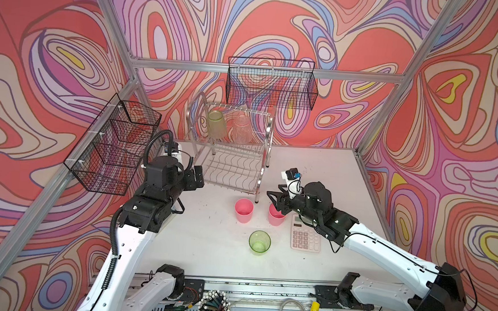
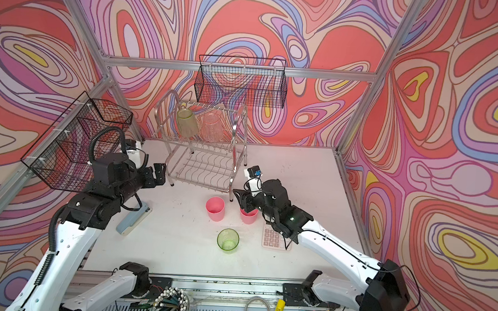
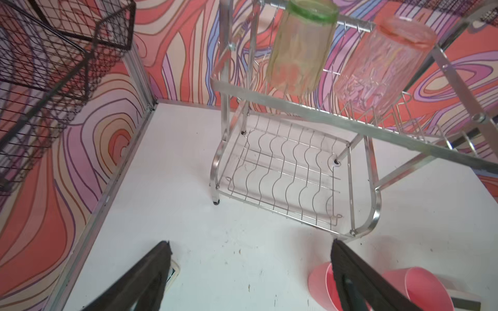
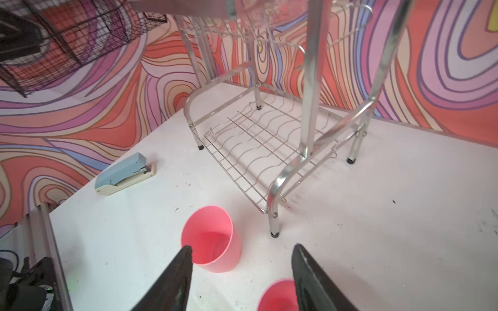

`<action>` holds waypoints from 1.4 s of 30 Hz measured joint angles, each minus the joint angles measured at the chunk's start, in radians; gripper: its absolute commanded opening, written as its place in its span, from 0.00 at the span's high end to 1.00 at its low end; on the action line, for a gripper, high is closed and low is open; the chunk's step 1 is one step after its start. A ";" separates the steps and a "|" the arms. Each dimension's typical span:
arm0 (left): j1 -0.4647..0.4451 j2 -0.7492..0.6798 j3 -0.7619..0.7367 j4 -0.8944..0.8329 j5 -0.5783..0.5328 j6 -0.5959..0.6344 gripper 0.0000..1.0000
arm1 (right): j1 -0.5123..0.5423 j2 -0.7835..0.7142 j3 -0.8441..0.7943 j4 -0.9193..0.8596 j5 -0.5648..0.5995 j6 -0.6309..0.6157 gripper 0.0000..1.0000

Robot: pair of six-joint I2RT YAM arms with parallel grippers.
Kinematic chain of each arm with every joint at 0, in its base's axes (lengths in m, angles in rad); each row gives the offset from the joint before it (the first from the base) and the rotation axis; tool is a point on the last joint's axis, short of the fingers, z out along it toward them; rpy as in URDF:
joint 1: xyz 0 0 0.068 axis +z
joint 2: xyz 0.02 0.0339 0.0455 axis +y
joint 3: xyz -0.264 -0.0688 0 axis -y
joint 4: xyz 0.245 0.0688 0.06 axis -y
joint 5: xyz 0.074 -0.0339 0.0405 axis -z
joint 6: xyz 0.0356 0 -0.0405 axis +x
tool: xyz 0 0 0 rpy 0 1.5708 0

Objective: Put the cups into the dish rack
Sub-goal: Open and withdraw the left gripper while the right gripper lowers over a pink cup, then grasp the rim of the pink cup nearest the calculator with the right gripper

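Note:
The silver dish rack (image 1: 259,162) stands at the back of the table. On its upper tier a green cup (image 1: 216,124) and a clear ribbed cup (image 1: 241,129) rest upside down. Two pink cups (image 1: 243,210) (image 1: 276,217) stand upright on the table just in front of the rack, with a second green cup (image 1: 259,242) nearer me. My left gripper (image 3: 251,243) hovers open and empty left of the rack's lower shelf. My right gripper (image 4: 242,247) is open above the table. One pink cup (image 4: 213,242) lies just beyond its fingertips, the other (image 4: 277,296) partly under one finger.
A pink calculator (image 1: 305,233) lies under my right arm. A blue stapler (image 2: 132,221) sits under my left arm. Black mesh baskets hang on the back wall (image 1: 271,83) and the left wall (image 1: 115,145). A pen holder (image 1: 214,306) stands at the front edge.

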 measured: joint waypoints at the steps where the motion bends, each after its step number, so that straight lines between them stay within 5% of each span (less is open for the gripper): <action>1: -0.005 0.000 -0.010 -0.001 0.020 0.004 0.05 | 0.000 0.004 0.003 -0.024 0.019 0.014 0.41; 14: -0.165 0.041 -0.140 0.039 0.142 0.076 0.03 | 0.000 0.120 0.042 -0.278 0.182 0.194 0.47; 42: -0.199 0.042 -0.225 0.090 0.186 0.089 0.04 | 0.000 0.304 0.178 -0.546 0.243 0.304 0.69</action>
